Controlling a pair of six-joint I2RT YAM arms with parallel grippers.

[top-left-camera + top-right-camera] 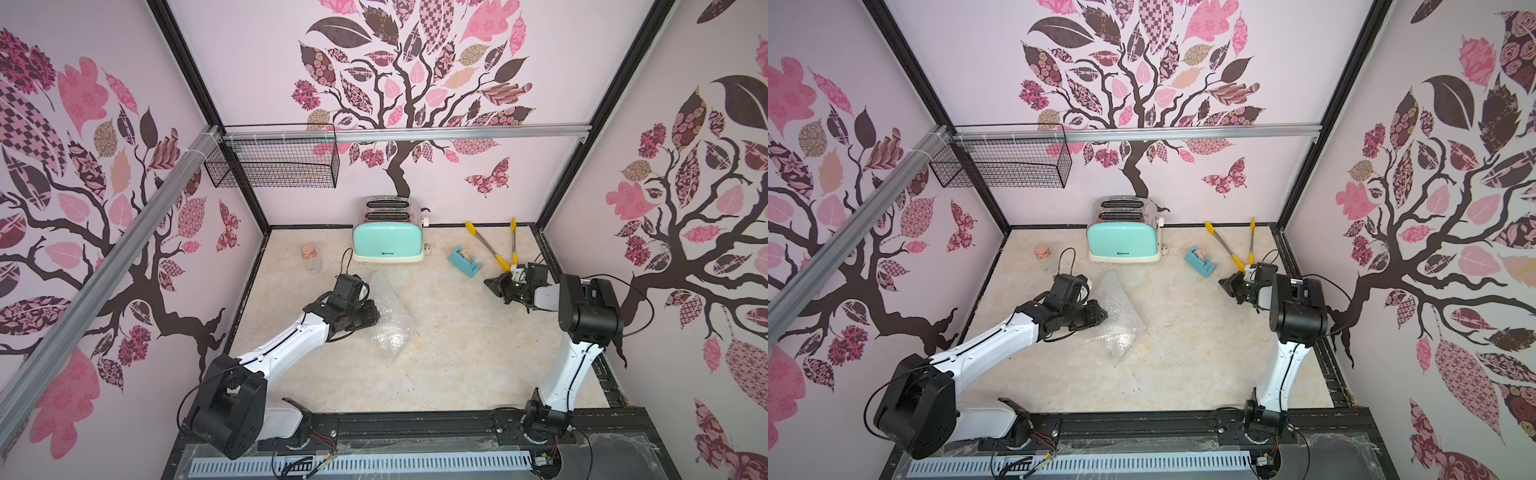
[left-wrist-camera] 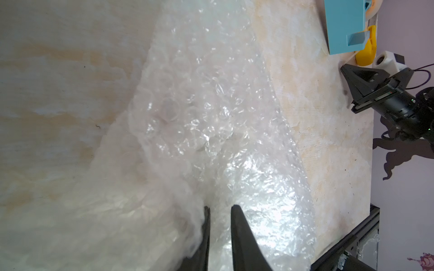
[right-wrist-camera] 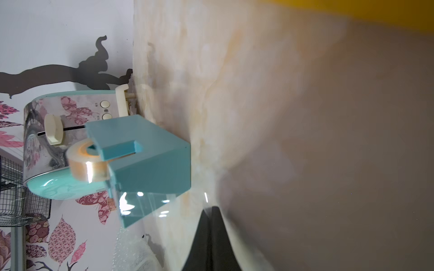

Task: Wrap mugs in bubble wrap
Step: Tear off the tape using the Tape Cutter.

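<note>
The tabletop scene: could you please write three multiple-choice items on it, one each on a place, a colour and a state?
1. The tape dispenser lies: A between toaster and tongs; B in the wire basket; C beside the jar.
2. The tongs' tips are: A red; B yellow; C green.
3. The fingers of the left gripper are: A spread above the toaster; B holding the tongs; C closed on the bubble wrap.
1 A, seen in both top views; 2 B, yellow ends; 3 C, wrap sits pinched between them.
</note>
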